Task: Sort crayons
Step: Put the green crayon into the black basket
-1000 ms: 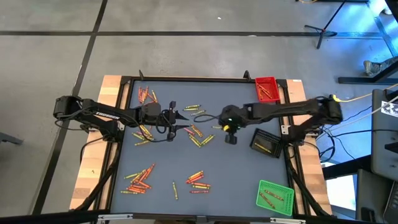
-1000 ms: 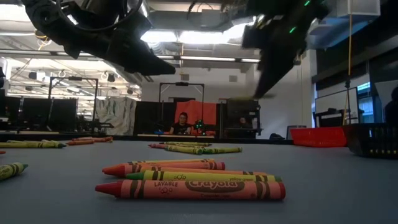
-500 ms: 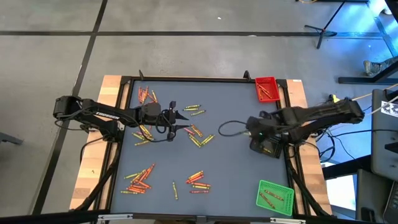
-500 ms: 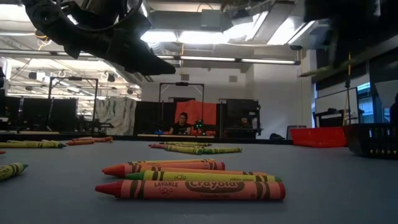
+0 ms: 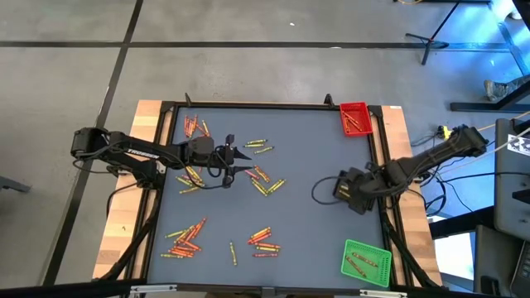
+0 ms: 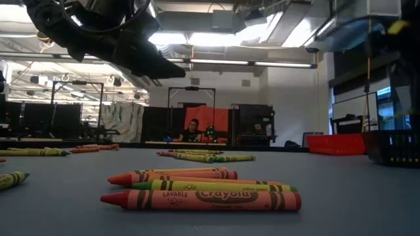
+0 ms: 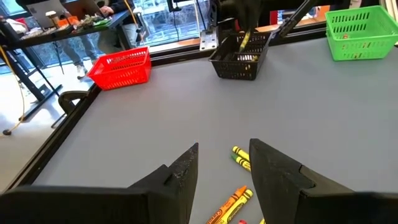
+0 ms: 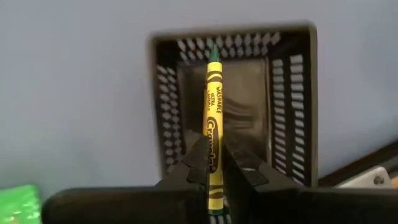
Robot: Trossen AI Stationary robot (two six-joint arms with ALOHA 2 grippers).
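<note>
High view, right arm: the right gripper (image 5: 354, 192) hangs over the black tray (image 5: 342, 189) at the table's right edge, between the red tray (image 5: 355, 117) and the green tray (image 5: 366, 261); the arm hides most of the tray.
High view, left arm: the left gripper (image 5: 241, 162) waits left of centre, just beside a loose cluster of crayons (image 5: 263, 181); other clusters lie near the far left corner and along the near side.
Low view: several crayons (image 6: 200, 199) lie side by side close to the camera; the left arm shows dark overhead, and the right arm is probably the blurred shape at the upper right.
Left wrist view: the left gripper (image 7: 222, 163) stands partly open and empty over the table (image 7: 155, 112), with a few crayons just ahead of its fingers (image 7: 186, 171).
Right wrist view: the right gripper (image 8: 214, 163) is closed on a yellow crayon (image 8: 213, 112) with a green tip, which points into the black tray (image 8: 292, 106) directly beneath.
Step in hand: delivery of one picked crayon to its tray.
Next move: it calls for parting the fingers while the crayon is inside the tray's rim, then returning for another; most crayons remain unsorted on the table.
</note>
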